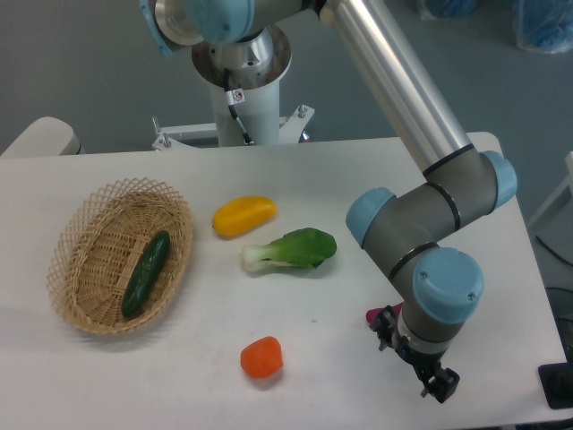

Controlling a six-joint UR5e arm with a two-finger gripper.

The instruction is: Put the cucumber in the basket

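Note:
The dark green cucumber (146,272) lies lengthwise inside the oval tan wicker basket (73,235) at the left of the table. It rests on the basket floor, with nothing touching it. My gripper (436,383) is far off at the table's front right, pointing down below the blue wrist joint and holding nothing that I can see. Its dark fingers stand wide apart, with an open gap between them.
A yellow pepper (243,215) and a bok choy (292,250) lie mid-table. An orange vegetable (261,357) sits near the front. A small purple-magenta item (374,315) peeks out beside the wrist. The arm's base column (243,98) stands at the back.

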